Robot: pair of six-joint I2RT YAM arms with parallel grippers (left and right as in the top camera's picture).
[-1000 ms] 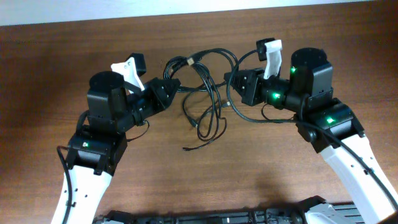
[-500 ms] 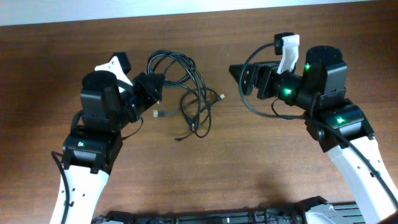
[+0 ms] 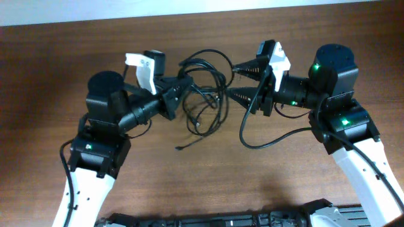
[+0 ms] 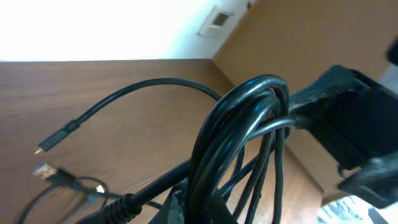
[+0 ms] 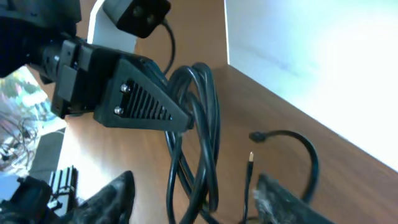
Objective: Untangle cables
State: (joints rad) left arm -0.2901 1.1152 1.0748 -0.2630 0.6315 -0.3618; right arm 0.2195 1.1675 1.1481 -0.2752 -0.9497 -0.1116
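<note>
Overhead: the left gripper (image 3: 181, 89) is clamped on the bunched cables (image 3: 203, 94), whose loops spill just ahead of the right gripper (image 3: 242, 81), its jaws spread wide and empty. Risk (a judgement only): pulling with several strands pinched together could cinch the knot tighter or drag the whole bunch. The surface is a brown wooden table (image 3: 50, 63), with a white wall (image 3: 189, 5) beyond.

Overhead view: even, diffuse illumination from above, moderately bright; the wooden table (image 3: 38, 75) carries a soft sheen and only faint shadows, and the green indicator lights (image 3: 315, 67) glow crisply. Left wrist view: the wall (image 4: 93, 25) is blown out to white, while the near cables (image 4: 236, 124) show glossy highlights and slight softness. Right wrist view: similar overexposure at upper right; the fingers (image 5: 115, 196) at the lower edge are blurred.
</note>
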